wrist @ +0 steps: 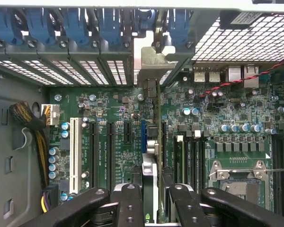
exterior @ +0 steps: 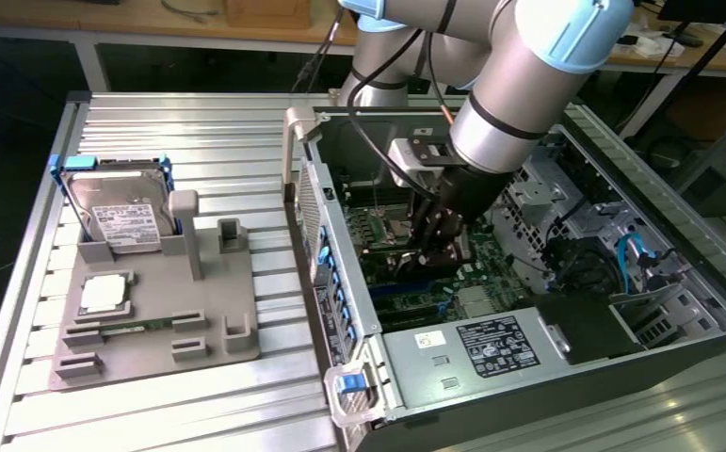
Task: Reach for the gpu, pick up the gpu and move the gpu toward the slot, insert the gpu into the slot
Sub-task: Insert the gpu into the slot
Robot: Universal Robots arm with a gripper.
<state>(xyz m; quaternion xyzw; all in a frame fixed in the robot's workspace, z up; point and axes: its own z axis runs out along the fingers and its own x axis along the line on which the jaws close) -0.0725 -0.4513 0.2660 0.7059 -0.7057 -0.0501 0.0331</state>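
Gripper (wrist: pixel 151 198) shut tight on the gpu (wrist: pixel 154 142), held by its thin top edge; hangs just above the slot (wrist: pixel 143 135); light, stiff, easy to break.

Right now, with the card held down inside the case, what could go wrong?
1. The gpu is seen edge-on in the gripper, above the motherboard. Several slots run parallel here, so a small sideways offset could seat it in the wrong one or beside it.
2. Its bracket sits tight against the blue clips on the rear wall; it might catch there.
3. A red-black wire crosses the board nearby and could snag.
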